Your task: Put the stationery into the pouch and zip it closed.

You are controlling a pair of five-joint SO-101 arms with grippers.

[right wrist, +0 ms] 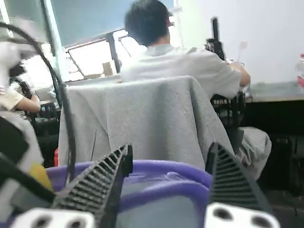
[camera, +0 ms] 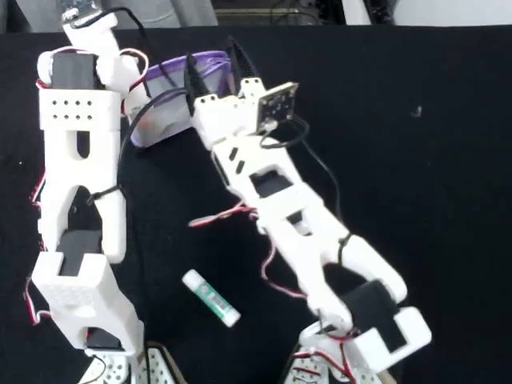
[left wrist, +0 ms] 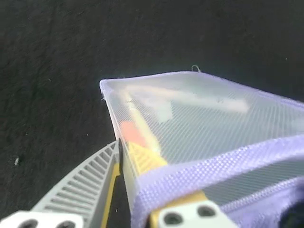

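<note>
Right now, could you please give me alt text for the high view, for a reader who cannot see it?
Two white arms meet at a purple mesh pouch on a black table, the left pincer gripping its edge and the right pincer open over its rim. A glue stick lies apart, near the arm bases.

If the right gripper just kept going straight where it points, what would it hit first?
Probably the purple rim of the pouch, just ahead between the open fingers of the right gripper; depth is unclear.
</note>
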